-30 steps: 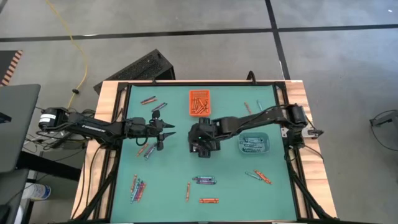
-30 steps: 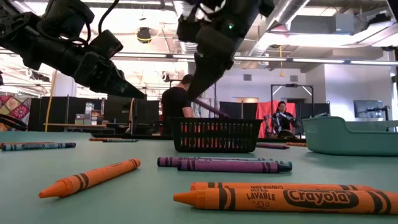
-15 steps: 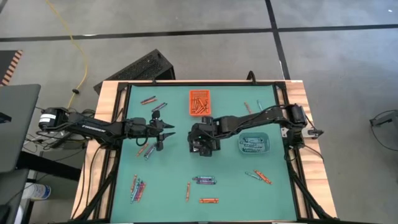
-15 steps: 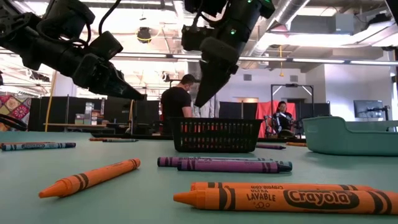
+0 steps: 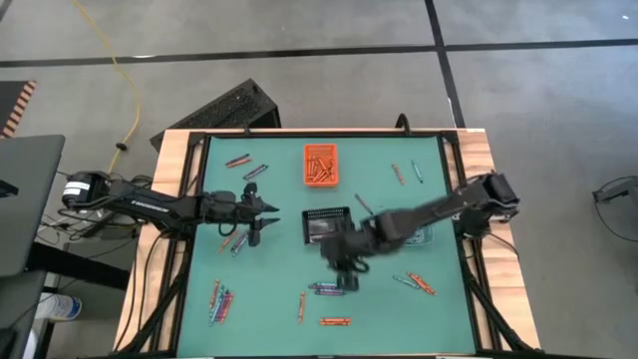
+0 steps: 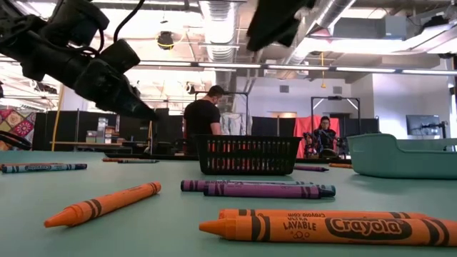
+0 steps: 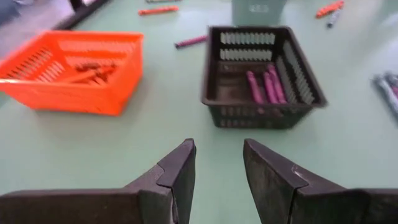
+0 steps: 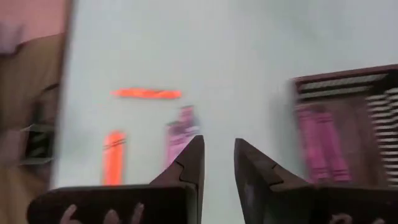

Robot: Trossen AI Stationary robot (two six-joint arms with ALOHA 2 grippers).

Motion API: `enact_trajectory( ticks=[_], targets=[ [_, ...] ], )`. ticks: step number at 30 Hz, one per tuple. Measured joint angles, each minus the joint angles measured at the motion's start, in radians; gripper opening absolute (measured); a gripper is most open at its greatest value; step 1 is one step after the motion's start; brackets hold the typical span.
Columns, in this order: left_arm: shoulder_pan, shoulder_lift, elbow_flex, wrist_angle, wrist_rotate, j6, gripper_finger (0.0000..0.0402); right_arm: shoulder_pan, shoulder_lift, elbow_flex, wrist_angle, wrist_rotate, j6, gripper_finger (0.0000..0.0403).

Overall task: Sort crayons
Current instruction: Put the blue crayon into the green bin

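both tools [image 7: 217, 163] [image 8: 217, 163] slightly parted, empty

the crayons [image 5: 328, 289] lay flat in loose orange, blue and purple clusters across the frame; orange ones filled the upper-centre bin, purple ones the middle black one.

The bench [image 5: 399, 299] is seen from overhead, level from its surface, and closely from both wrists, the black basket [image 7: 264, 74] being shared.

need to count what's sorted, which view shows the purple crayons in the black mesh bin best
The left wrist view: it looks down into the black mesh bin, showing purple crayons inside. The right wrist view blurs them, the low view hides them behind mesh, and the high view makes them tiny.
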Motion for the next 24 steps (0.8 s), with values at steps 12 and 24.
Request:
enact_trajectory(
  ticks=[12, 24],
  targets=[
    [-0.109, 0.000, 0.000, -0.049, 0.006, -0.248, 0.0125, 0.343, 0.116, 0.000, 0.199, 0.239, 0.014, 0.0082],
    [-0.256, -0.001, 0.284, -0.869, -0.014, -0.659, 0.0125, 0.540, 0.182, -0.002, 0.290, 0.481, -0.001, 0.0082]
  ],
)
